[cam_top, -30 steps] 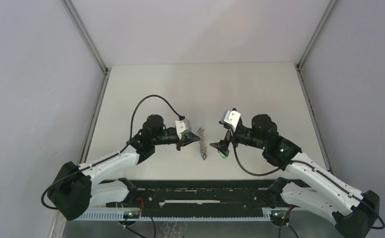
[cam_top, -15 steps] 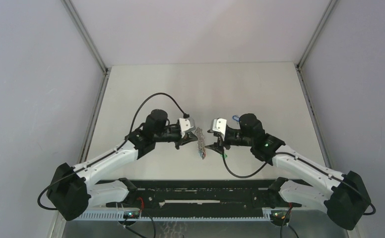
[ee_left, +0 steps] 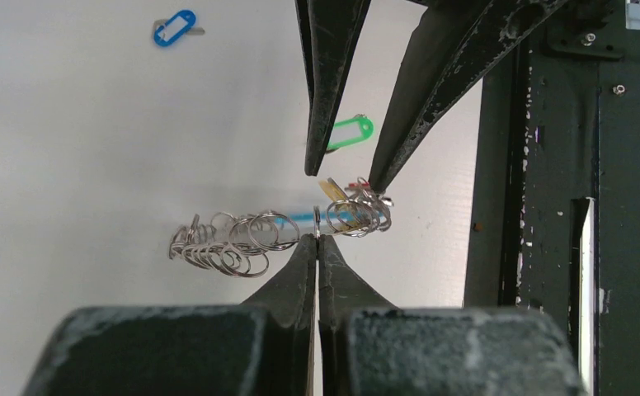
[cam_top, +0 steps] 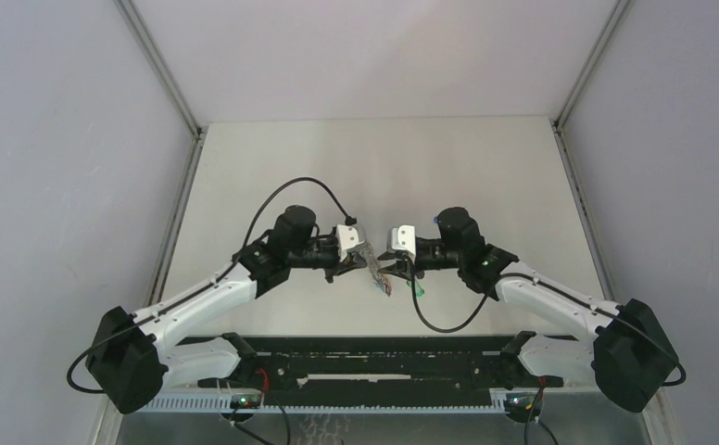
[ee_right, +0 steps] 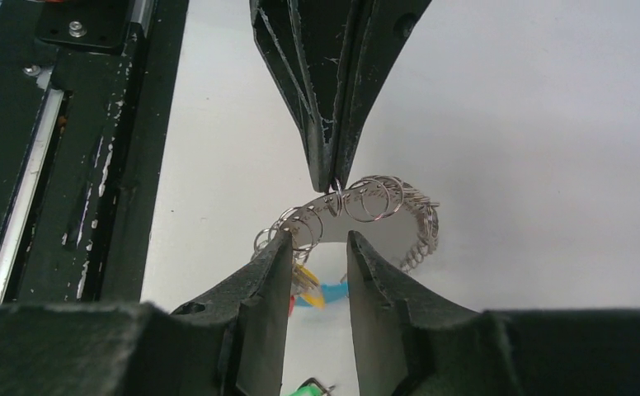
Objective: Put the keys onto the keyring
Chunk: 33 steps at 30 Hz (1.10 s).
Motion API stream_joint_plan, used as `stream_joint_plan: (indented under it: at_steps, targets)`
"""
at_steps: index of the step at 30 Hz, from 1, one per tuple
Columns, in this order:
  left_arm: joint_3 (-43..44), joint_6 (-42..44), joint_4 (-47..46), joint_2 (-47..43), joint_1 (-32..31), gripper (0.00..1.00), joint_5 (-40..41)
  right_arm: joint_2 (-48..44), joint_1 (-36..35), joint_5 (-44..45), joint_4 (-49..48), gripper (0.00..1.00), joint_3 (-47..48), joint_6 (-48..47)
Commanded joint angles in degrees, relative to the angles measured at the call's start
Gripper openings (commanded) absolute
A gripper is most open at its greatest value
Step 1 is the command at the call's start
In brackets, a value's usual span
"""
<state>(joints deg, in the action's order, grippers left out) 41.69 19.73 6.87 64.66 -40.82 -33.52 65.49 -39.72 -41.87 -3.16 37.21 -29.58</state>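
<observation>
The keyring (ee_left: 251, 235) is a thin metal hoop fringed with small silver links and has a light-blue sleeve (ee_right: 337, 293). My left gripper (ee_left: 317, 239) is shut on the hoop and holds it off the table. Yellow (ee_right: 309, 277) and red (ee_right: 290, 305) tagged keys hang on it. My right gripper (ee_right: 317, 243) faces the left one, its jaws parted and straddling the links by the yellow tag, with its left finger (ee_right: 277, 247) touching them. A green-tagged key (ee_left: 350, 132) lies loose on the table below. In the top view the two grippers meet at the keyring (cam_top: 377, 274).
A blue-tagged key (ee_left: 175, 27) lies alone on the white table farther back. The black rail and arm bases (ee_left: 564, 206) run along the near edge. Grey walls (cam_top: 78, 139) enclose the table on three sides.
My right arm has swung left up to the keyring and its jaws have narrowed from wide open. The left gripper stayed shut on the hoop, shifting slightly right.
</observation>
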Motion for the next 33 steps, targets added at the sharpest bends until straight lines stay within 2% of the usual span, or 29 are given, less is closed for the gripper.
stream_joint_plan:
  at_steps: [1, 25, 33]
  targets:
    - [2.43, 1.27, 1.83, -0.83, -0.47, 0.0, 0.35, 1.02, 0.22, -3.3, -3.12, 0.31, 3.1, -1.47]
    - [2.47, 1.28, 1.27, -1.28, -0.67, 0.0, -0.98, 8.01, -1.21, -7.31, 2.73, 0.27, 9.36, -4.84]
    - [2.1, 0.91, 0.6, -1.5, -0.67, 0.0, -1.18, 9.99, -1.56, -8.05, 4.49, 0.21, 10.83, -5.48]
